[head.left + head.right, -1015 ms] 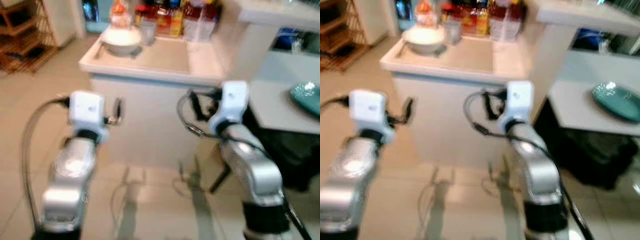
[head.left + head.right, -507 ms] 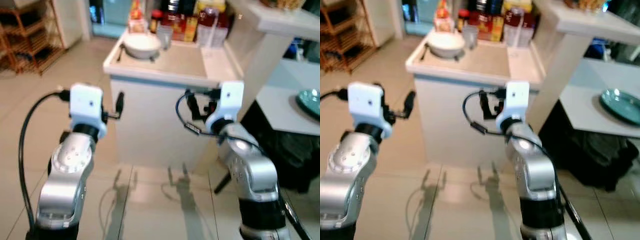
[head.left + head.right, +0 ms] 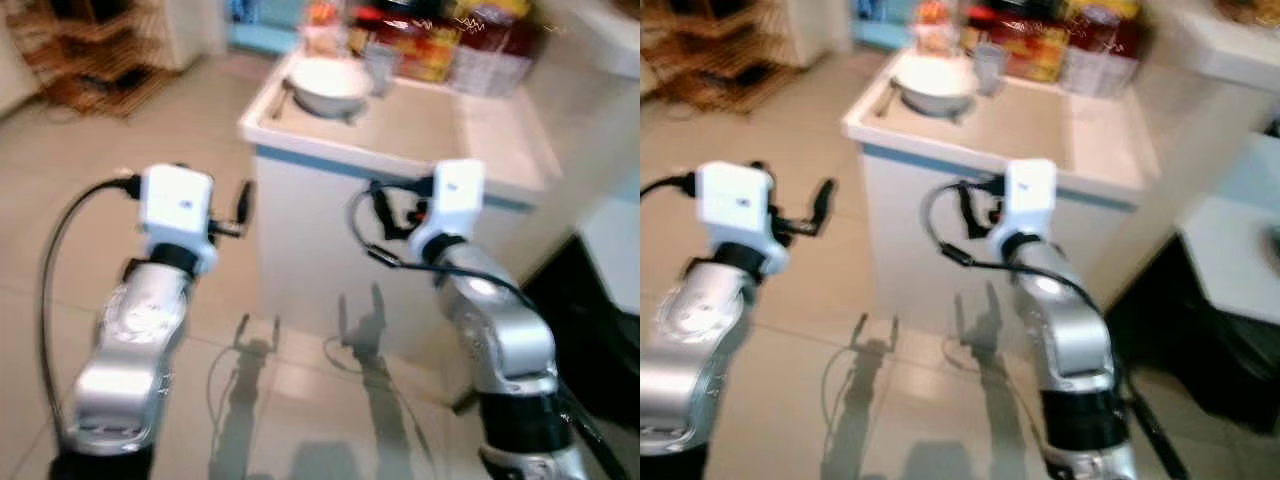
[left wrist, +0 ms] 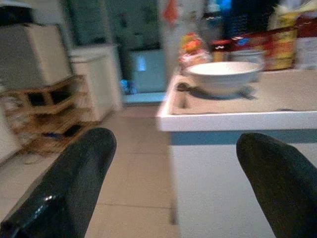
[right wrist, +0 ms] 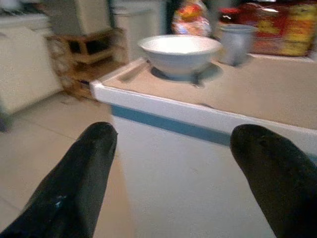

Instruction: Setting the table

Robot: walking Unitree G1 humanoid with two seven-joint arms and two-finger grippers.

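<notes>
Approach phase, nothing gripped. My left pincer [image 4: 168,178] is spread wide, empty, held short of the worktop's [image 3: 430,130] near left corner. My right pincer [image 5: 173,173] is likewise spread and empty, short of the near edge.

Target, by my judgement: the white bowl [image 3: 328,85], standing upright near the worktop's left edge, well beyond both pincers. A dark utensil handle [image 3: 281,99] lies just beside it along the left edge; too blurred to name.

Method note: close the gap first, so the worktop's near edge sits under my wrists. Then bring a pincer over the bowl's rim, one finger inside and one outside, and lift straight up. Risk: knocking the grey cup [image 5: 237,43] just beside the bowl.

Contents: bowl interior not visible from the wrist views; from the head view it looks white, contents uncertain. Cup contents cannot be told. Red and yellow packets [image 3: 1040,50] and clear bottles [image 3: 1095,72] crowd the far edge.
</notes>
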